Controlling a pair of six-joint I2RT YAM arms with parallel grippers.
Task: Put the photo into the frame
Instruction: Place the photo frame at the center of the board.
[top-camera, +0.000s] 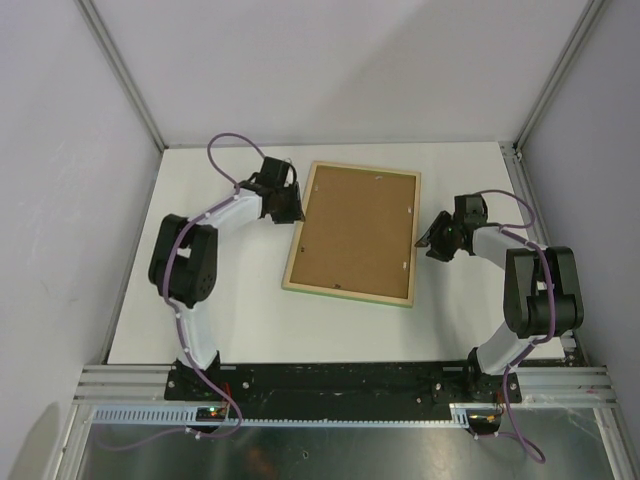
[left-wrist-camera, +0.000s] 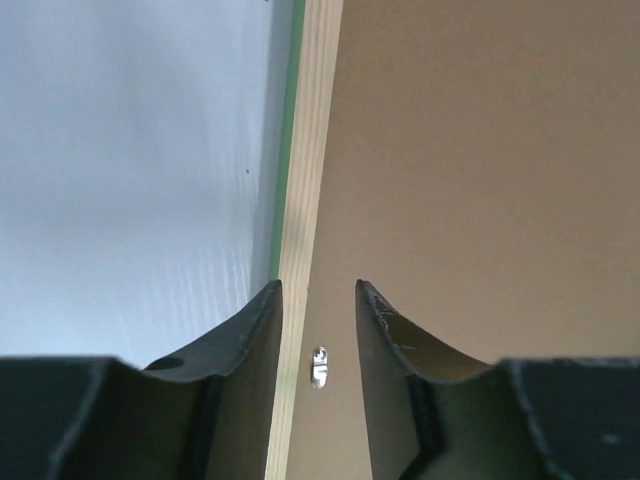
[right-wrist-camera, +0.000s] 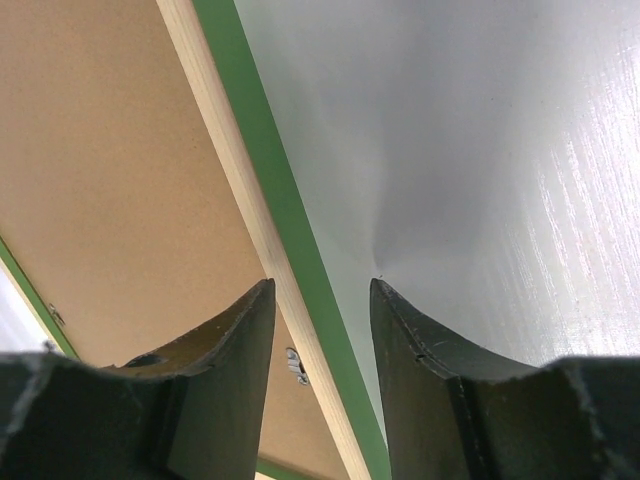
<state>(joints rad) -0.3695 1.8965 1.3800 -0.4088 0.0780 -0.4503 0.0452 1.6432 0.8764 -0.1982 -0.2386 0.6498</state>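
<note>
The frame (top-camera: 350, 294) lies face down in the middle of the white table, pale wood back up, with a brown backing board (top-camera: 355, 230) inside it. The photo is not in view. My left gripper (top-camera: 290, 208) hangs over the frame's left rail (left-wrist-camera: 310, 150). Its jaws are open (left-wrist-camera: 318, 290) across the rail's inner edge and a small metal clip (left-wrist-camera: 318, 366). My right gripper (top-camera: 432, 243) sits at the frame's right rail (right-wrist-camera: 228, 160). It is open (right-wrist-camera: 322, 285), with the rail and its green edge running between the fingers and nothing gripped.
White walls with metal posts close off the left, back and right of the table (top-camera: 470, 310). Another small metal clip (right-wrist-camera: 296, 365) shows on the backing board by the right rail. The arms' bases stand on the black rail (top-camera: 340, 380) at the near edge.
</note>
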